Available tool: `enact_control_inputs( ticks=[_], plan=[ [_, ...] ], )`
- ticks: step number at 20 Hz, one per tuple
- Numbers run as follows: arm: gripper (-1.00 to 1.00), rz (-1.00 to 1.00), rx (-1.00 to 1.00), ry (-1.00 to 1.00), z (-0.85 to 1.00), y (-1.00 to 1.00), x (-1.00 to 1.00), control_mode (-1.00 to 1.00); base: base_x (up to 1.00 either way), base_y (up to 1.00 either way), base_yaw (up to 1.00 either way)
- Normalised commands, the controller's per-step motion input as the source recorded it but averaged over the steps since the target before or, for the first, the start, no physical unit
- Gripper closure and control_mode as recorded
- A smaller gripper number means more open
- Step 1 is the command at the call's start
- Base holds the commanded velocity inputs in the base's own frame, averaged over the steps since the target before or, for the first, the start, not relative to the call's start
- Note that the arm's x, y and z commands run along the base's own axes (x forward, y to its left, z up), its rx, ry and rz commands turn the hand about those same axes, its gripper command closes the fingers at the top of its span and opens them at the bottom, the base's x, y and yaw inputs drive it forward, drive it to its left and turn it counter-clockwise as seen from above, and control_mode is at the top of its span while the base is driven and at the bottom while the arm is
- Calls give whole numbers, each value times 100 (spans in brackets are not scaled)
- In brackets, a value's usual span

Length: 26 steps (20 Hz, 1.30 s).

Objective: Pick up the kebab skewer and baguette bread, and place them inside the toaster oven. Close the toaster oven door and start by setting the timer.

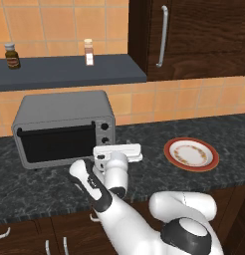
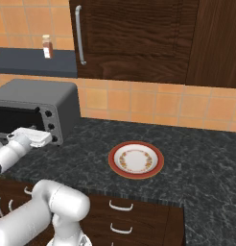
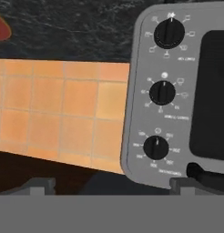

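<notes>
The grey toaster oven (image 1: 64, 107) (image 2: 38, 98) stands on the dark counter with its toaster oven door (image 1: 57, 143) shut upright. My gripper (image 1: 117, 148) (image 2: 31, 136) hovers open just in front of the oven's right front, facing the column of three black knobs (image 3: 162, 92). In the hand view, which is rolled upside down, my gripper (image 3: 111, 184) has its tips spread wide with nothing between them, and the dark door glass (image 3: 214, 91) lies at the right edge. The kebab skewer and the baguette bread are out of view.
A red-rimmed plate (image 1: 169, 149) (image 2: 115, 161) lies bare on the counter right of the oven. Above the oven, a dark shelf (image 1: 69, 72) carries two jars (image 1: 12, 56). Wooden wall cabinets (image 2: 134, 38) hang above and drawers (image 2: 121, 206) sit below the counter edge.
</notes>
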Motion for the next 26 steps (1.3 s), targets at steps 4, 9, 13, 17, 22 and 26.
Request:
enact_control_inputs(
  ticks=[4, 9, 13, 17, 22, 26],
  plan=[
    [-100, 0, 17, 0, -13, 10, 26, -100, 0, 0, 0],
    [-100, 0, 7, 0, -18, 2, 16, -100, 0, 0, 0],
    [-100, 0, 0, 0, -32, 0, 11, -100, 0, 0, 0],
    [-100, 0, 1, 0, -35, 0, 21, -100, 0, 0, 0],
    [-100, 0, 0, 0, -23, 0, 24, -100, 0, 0, 0],
    [-100, 0, 2, 0, -27, 0, 23, -100, 0, 0, 0]
  ],
)
